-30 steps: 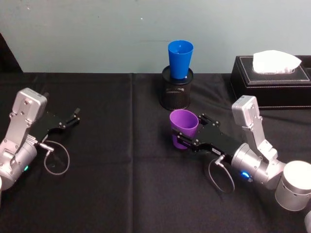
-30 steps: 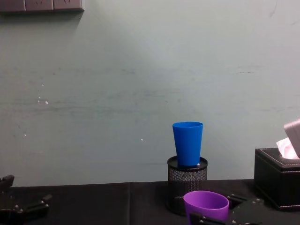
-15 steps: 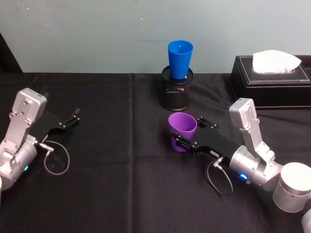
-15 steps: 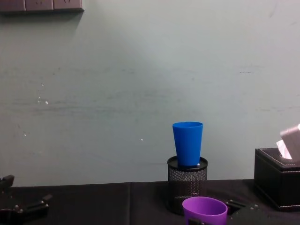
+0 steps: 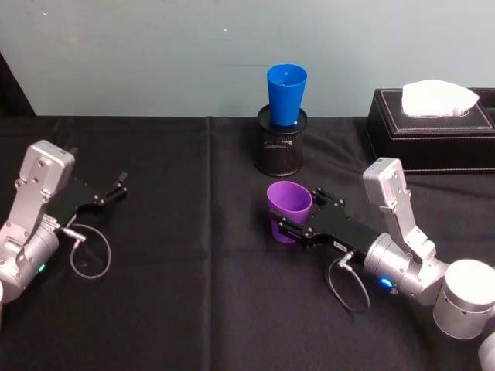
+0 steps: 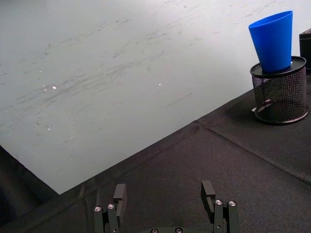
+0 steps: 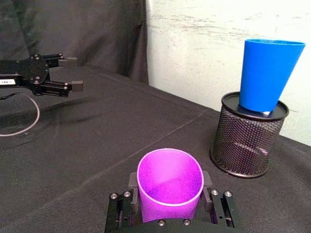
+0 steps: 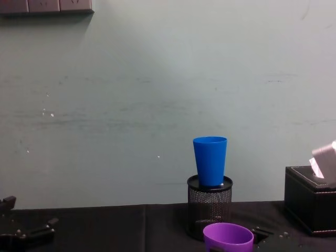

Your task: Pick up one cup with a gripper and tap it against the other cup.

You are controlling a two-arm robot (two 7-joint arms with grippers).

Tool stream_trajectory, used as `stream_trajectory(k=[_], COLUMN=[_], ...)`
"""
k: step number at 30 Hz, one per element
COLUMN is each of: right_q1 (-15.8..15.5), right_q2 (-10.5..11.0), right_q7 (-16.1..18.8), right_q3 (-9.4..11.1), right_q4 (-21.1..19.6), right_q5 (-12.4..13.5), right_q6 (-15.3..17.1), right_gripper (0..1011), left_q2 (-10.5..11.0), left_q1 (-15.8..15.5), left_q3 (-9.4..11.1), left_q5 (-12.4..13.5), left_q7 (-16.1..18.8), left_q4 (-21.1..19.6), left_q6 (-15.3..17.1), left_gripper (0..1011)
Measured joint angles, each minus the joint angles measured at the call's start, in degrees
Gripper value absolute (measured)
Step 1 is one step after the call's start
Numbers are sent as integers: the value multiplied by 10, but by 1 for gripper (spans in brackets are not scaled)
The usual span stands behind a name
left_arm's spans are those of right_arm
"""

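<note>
The smooth purple plastic tapered tumbler [image 5: 288, 209], centre of the head view, sits between my right end effector [image 5: 298, 219] fingers, clamped on its lower wall. I judge it light, slick, slightly springy: grip low, gently. The bright blue plastic tumbler [image 5: 287, 93] stands above on top of a black mesh holder [image 5: 280, 148]. My left end effector [image 5: 110, 191] idles spread at left on the table [image 5: 186, 255].

Purple cup [image 5: 288, 209], bright blue cup [image 5: 287, 93], black mesh pen holder [image 5: 279, 149] with tiny holes all over, black tablecloth [image 5: 193, 263], black tissue box [image 5: 433, 129] with white stitching, white tissue [image 5: 438, 97], pale green-grey wall [image 8: 157, 79] with faint scratches
</note>
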Motion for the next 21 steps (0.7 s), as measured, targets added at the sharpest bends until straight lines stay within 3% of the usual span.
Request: stream_trajectory(k=[6,14,21], right_q1=[0,-1,-1], right_q2=[0,1,1], right_q7=[0,0,0], right_q3=[0,0,0], right_q4=[0,0,0], right_q5=[0,0,0], right_q6=[0,1,1], right_gripper=[760,983,1004], left_q2=[0,0,0], left_q1=[0,0,0], left_q3=[0,0,0], left_q5=[0,0,0], left_q7=[0,0,0], left_q4=[0,0,0], left_q6=[0,0,0], left_gripper=[1005,1005,1005])
